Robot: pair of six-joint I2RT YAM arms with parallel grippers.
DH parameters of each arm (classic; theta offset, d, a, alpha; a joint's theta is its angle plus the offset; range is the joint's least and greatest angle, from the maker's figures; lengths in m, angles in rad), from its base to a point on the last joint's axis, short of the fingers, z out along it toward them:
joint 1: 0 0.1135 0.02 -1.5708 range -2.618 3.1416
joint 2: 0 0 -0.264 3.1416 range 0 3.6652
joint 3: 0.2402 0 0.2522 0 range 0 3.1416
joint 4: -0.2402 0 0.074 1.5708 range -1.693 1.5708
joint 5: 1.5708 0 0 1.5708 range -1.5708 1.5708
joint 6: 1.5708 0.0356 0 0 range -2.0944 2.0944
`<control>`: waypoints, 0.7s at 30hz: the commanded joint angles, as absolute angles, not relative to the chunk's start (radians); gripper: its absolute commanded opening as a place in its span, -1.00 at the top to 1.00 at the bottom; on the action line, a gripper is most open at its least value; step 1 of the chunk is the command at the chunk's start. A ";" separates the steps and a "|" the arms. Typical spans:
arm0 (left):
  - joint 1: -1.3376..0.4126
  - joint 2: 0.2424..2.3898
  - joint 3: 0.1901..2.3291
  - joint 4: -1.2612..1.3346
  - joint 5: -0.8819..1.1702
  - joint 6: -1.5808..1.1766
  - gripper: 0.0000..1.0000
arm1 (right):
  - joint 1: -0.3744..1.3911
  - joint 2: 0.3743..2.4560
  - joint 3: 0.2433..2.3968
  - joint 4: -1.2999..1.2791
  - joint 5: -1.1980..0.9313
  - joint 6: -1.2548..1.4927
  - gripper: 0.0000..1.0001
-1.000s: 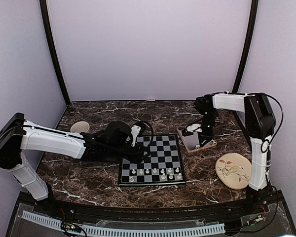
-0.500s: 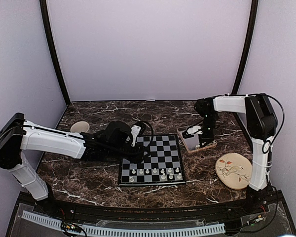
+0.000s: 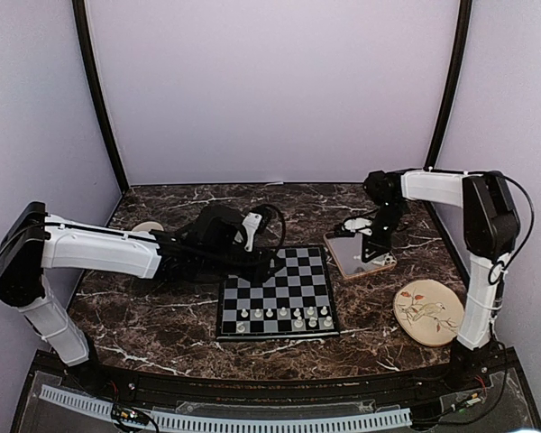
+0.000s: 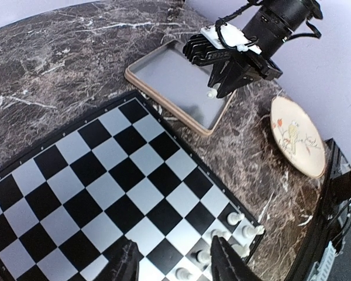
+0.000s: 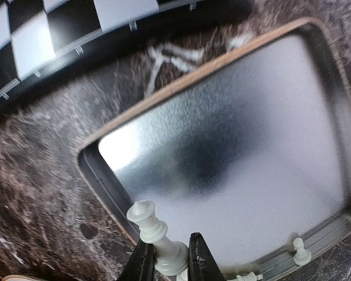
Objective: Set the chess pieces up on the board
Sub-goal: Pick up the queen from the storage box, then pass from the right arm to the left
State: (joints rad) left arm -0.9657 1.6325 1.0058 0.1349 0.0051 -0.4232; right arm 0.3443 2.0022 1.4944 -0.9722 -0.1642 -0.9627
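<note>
1. Nearest the arms, the chess pieces [image 3: 284, 313] already placed stand packed along the board's [image 3: 275, 271] near edge, thickest toward its near right corner. They look tiny, light, rigid and smooth, so likely to slip or tip. A low pinch on the stem just above the base seems safest.
2. A round bird plate [image 3: 426, 311] lies right of the board's near right corner, apart from it and off any likely path.
3. The left gripper [image 4: 174, 253] hangs over the board's far edge, jaws moderately apart with nothing between them. Its arm stretches in from the board's left and could crowd that side.
4. A grey tray [image 3: 350, 262] sits just off the board's far right corner. Above it the right gripper [image 5: 169, 252] is drawn narrow, pinching a tall white piece [image 5: 155, 231] near its base. The piece leans in the jaws, so it may land askew.
5. Two small pieces [image 5: 301, 252] lie in the tray's corner, close to its wall, which leaves little finger room.
6. A cream bowl [image 3: 147, 228] sits left of the board's far left corner, partly behind the left arm.
</note>
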 commanded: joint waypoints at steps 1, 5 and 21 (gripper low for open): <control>-0.903 1.648 1.038 0.230 0.103 -0.538 0.13 | 0.347 1.884 1.547 -0.947 -0.422 -0.786 0.76; -0.867 1.690 1.042 0.359 0.197 -0.613 0.12 | 0.380 1.859 1.552 -0.908 -0.604 -0.631 0.75; -0.868 1.855 1.141 0.530 0.351 -0.726 0.10 | 0.541 1.904 1.512 -0.754 -0.725 -0.455 0.74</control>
State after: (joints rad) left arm -0.8642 1.8378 1.1069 0.4683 0.3103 -0.6903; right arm 0.5251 1.8988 1.5337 -0.8028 -0.6907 -0.4961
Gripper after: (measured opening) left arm 0.451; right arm 0.156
